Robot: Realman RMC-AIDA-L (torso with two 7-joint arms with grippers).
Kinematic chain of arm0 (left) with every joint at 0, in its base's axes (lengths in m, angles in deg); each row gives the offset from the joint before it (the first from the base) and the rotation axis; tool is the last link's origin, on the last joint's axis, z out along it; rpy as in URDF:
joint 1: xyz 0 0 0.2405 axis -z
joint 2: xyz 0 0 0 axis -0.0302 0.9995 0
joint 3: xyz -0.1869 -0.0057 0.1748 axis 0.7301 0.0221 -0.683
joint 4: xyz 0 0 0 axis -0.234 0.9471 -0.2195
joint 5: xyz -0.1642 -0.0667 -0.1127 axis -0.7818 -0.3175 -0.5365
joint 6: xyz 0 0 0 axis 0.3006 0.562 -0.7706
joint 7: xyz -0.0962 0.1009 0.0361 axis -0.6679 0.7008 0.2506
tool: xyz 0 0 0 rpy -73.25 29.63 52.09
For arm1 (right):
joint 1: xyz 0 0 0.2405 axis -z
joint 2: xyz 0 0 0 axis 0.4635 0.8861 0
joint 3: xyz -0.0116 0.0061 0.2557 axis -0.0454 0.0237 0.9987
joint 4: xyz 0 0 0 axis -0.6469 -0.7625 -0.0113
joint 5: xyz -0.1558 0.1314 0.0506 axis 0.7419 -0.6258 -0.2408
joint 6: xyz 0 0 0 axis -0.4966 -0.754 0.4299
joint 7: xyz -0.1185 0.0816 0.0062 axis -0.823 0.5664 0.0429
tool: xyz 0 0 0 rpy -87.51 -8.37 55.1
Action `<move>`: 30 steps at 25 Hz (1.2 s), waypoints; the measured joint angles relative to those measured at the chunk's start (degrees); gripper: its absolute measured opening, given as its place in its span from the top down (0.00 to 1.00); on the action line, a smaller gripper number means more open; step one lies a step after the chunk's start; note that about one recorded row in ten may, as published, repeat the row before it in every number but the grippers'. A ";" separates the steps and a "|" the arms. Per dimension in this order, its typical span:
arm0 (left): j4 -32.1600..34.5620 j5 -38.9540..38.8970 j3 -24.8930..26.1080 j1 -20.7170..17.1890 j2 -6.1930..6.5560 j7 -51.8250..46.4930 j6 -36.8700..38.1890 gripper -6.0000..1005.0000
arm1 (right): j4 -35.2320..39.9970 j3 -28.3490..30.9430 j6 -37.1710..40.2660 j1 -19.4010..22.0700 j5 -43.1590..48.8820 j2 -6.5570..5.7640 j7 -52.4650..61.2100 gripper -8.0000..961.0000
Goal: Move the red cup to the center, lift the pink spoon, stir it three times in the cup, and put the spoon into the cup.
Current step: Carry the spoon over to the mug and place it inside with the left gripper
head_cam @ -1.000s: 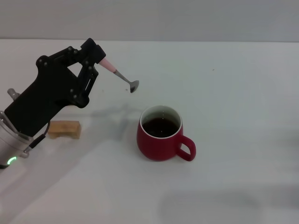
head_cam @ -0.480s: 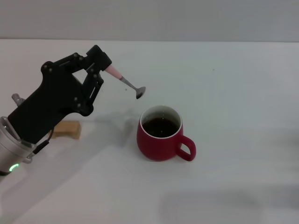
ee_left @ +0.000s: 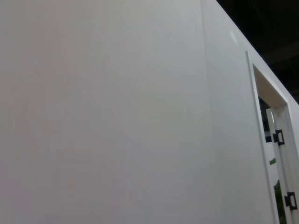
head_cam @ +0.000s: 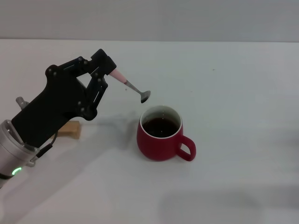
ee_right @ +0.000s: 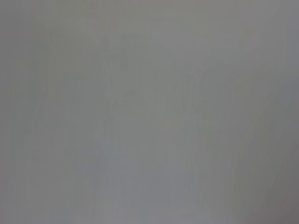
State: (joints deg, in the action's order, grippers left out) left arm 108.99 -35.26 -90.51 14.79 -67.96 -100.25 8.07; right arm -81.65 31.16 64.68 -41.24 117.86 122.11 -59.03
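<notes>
Left gripper (head_cam: pixel 108 66) clamps the pink spoon (head_cam: pixel 132 86) by its handle; the red cup (head_cam: pixel 161 134) sits beyond and below its tips; a low bowl could clip the rim and tip it

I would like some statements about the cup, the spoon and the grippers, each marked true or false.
1. The left gripper holds the pink spoon in the air. True.
2. The spoon's bowl is inside the red cup. False: it hangs above the table, just outside the cup's rim.
3. The cup contains dark liquid. True.
4. The cup lies on its side. False: it stands upright, handle toward the robot's right.
5. The right gripper grasps the cup's handle. False: the right gripper is not in view.
</notes>
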 joint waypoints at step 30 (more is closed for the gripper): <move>-4.91 1.89 -0.20 1.54 -2.67 0.29 0.39 0.83 | 0.01 -0.25 0.37 0.01 0.16 0.00 0.22 0.99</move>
State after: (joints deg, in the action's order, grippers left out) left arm 104.08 -33.37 -90.72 16.33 -70.64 -99.96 8.46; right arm -81.64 30.91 65.05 -41.23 118.02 122.11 -58.80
